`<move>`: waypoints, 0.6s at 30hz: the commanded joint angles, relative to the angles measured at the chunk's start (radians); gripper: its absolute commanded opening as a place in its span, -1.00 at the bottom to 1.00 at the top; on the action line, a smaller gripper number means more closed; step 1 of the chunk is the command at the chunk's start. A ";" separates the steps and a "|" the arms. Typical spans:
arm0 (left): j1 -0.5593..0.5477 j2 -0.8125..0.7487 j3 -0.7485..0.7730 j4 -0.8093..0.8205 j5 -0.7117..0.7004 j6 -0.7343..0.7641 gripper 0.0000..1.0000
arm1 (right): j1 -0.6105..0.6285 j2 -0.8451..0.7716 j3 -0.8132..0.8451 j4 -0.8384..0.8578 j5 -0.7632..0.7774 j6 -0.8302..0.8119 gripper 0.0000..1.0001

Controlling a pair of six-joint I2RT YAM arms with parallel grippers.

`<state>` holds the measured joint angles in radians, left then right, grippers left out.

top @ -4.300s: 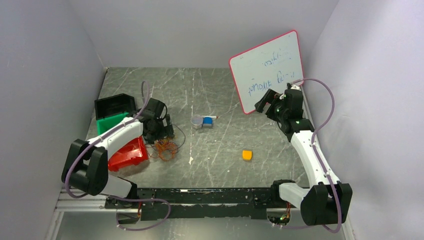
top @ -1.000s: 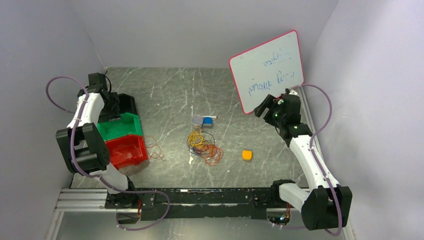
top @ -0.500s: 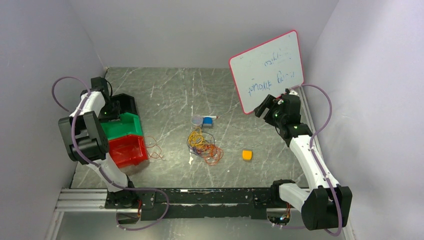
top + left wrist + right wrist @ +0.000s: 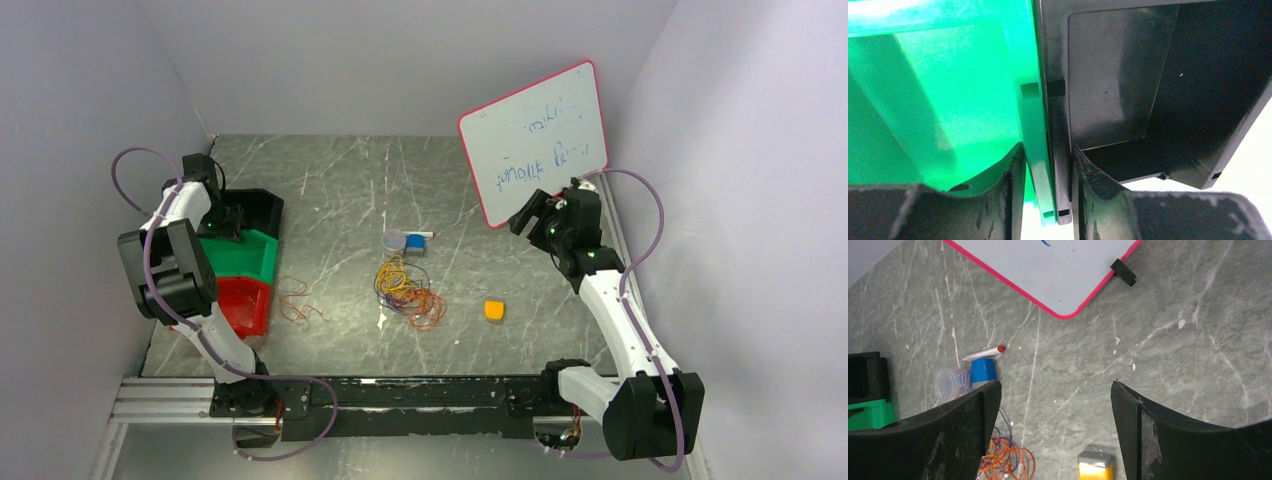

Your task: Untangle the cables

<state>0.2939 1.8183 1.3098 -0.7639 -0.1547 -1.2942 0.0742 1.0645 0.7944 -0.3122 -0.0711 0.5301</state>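
Observation:
The cables [image 4: 405, 288] lie in an orange, yellow and dark purple tangle at the middle of the table, and the right wrist view shows them [image 4: 1003, 457] at its lower left edge. A separate orange wire loop [image 4: 297, 300] lies beside the red bin [image 4: 247, 308]. My left gripper [image 4: 226, 222] is at the far left, its jaws closed over the adjoining walls of the green bin [image 4: 1038, 100] and the black bin [image 4: 1058, 120]. My right gripper [image 4: 525, 212] hangs open above the table near the whiteboard, with nothing between its fingers [image 4: 1055, 385].
A pink-framed whiteboard [image 4: 535, 140] leans at the back right. A clear cup, a blue piece and a marker [image 4: 405, 243] lie just behind the tangle. A yellow-orange block [image 4: 494, 310] sits to its right. The green bin [image 4: 255, 255], black bin [image 4: 262, 205] and red bin line the left wall.
My left gripper's jaws have closed over the green and black bin walls. The row of bins has shifted, the red bin leftward, uncovering more of the orange loop. The right arm has stayed still.

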 commanded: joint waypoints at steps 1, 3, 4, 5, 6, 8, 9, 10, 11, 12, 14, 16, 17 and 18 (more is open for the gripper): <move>-0.015 0.028 -0.007 0.121 0.076 0.113 -0.60 | 0.005 0.002 -0.001 0.007 0.001 -0.010 0.67; -0.038 0.036 0.002 0.126 0.080 0.145 -0.60 | 0.005 0.002 -0.004 0.008 0.001 -0.011 0.67; -0.053 0.040 0.006 0.134 0.082 0.162 -0.61 | 0.005 0.002 -0.007 0.007 0.001 -0.011 0.67; -0.070 0.045 0.011 0.143 0.088 0.180 -0.61 | 0.005 0.003 -0.008 0.008 -0.001 -0.011 0.67; -0.086 0.052 0.020 0.150 0.094 0.199 -0.61 | 0.005 0.003 -0.009 0.008 -0.001 -0.013 0.67; -0.123 0.071 0.039 0.162 0.107 0.243 -0.62 | 0.005 0.005 -0.010 0.005 -0.002 -0.014 0.67; -0.134 0.086 0.049 0.167 0.113 0.263 -0.64 | 0.005 0.003 -0.009 0.004 -0.002 -0.015 0.67; -0.163 0.094 0.058 0.170 0.117 0.280 -0.65 | 0.005 0.003 -0.008 0.002 -0.002 -0.015 0.67; -0.186 0.105 0.068 0.180 0.122 0.302 -0.66 | 0.005 0.002 -0.008 0.000 -0.001 -0.016 0.67; -0.209 0.115 0.080 0.189 0.127 0.325 -0.66 | 0.005 0.001 -0.008 -0.002 0.000 -0.018 0.67; -0.255 0.144 0.118 0.191 0.129 0.379 -0.65 | 0.005 -0.001 -0.008 -0.004 0.004 -0.018 0.67; -0.308 0.175 0.168 0.193 0.147 0.440 -0.65 | 0.006 -0.002 -0.007 -0.007 0.005 -0.021 0.67; -0.329 0.190 0.189 0.189 0.156 0.469 -0.66 | 0.005 -0.003 -0.007 -0.007 0.003 -0.022 0.67; -0.353 0.205 0.207 0.183 0.160 0.495 -0.67 | 0.005 -0.003 -0.007 -0.009 0.003 -0.022 0.67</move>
<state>0.0334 1.9415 1.4544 -0.6720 -0.1047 -0.9386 0.0742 1.0645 0.7940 -0.3134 -0.0711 0.5205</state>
